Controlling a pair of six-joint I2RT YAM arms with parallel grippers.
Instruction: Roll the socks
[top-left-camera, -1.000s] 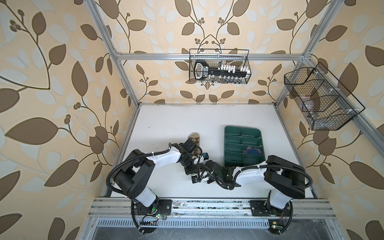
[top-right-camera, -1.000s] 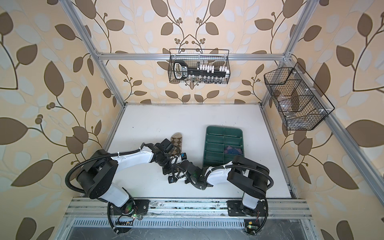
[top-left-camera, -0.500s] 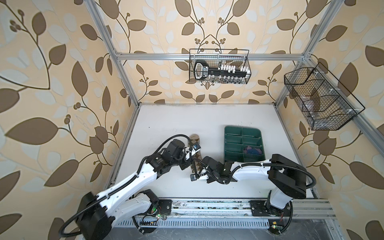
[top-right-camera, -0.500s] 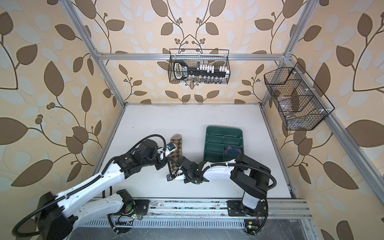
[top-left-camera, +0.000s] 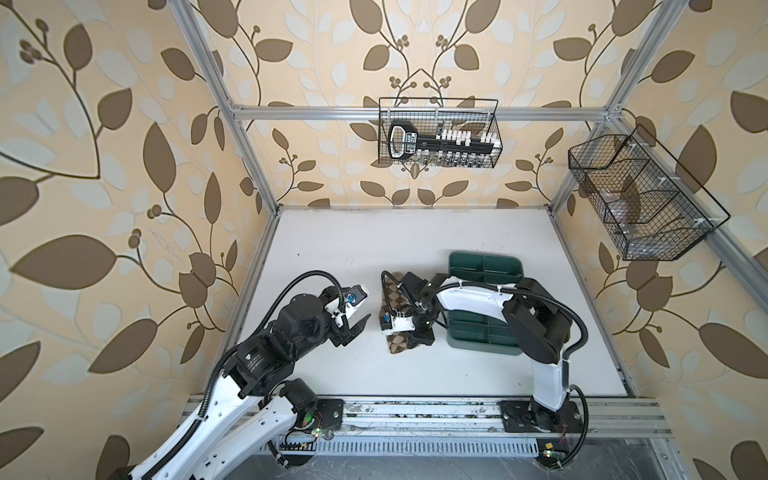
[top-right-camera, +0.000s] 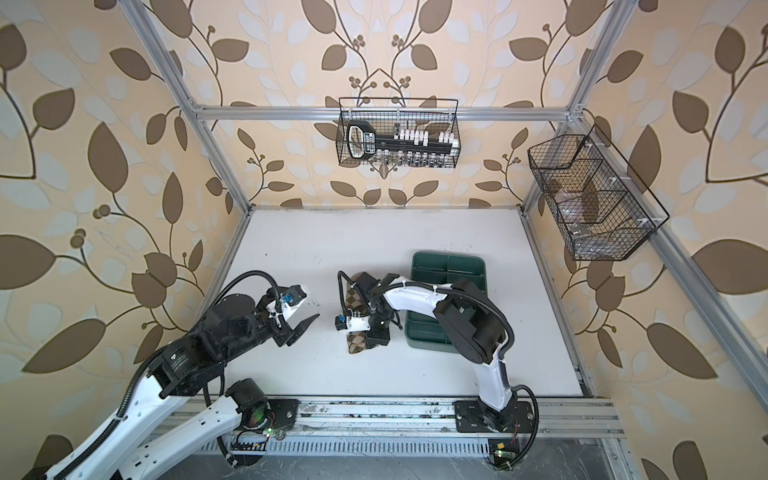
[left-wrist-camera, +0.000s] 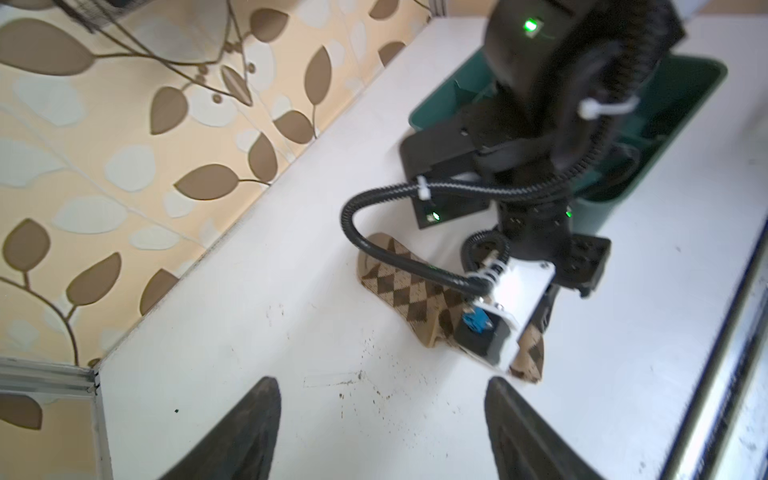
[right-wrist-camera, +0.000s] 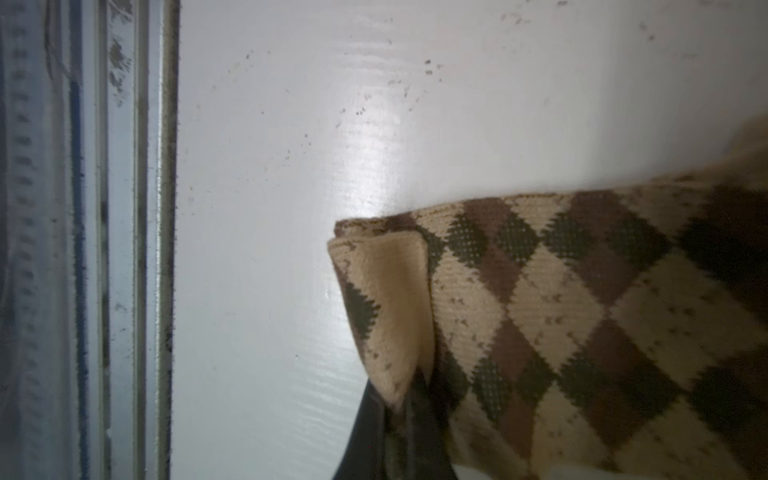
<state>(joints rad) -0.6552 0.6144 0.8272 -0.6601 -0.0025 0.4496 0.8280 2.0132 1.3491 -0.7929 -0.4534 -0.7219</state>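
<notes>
The left hand (top-left-camera: 358, 329) hangs with its jaws apart and empty over bare desk (top-left-camera: 374, 237). In both top views the tan argyle sock (top-left-camera: 394, 296) lies just to its right, with a strip of desk between them and its long axis running near to far. The right hand (top-left-camera: 415, 340) sits on the sock's near end, reaching in across the green tray (top-left-camera: 484, 266) from the right, so it is plainly the nearer arm. The left wrist view looks out between the spread fingers (left-wrist-camera: 257, 424) at the sock, with the right arm over it. The right wrist view shows the right hand's jaws closed, pinching a folded-over flap at the sock's near end. I cannot find the purple sock in any view. The roll, I judge, would run from that pinched end toward the far end, along the sock's length.
</notes>
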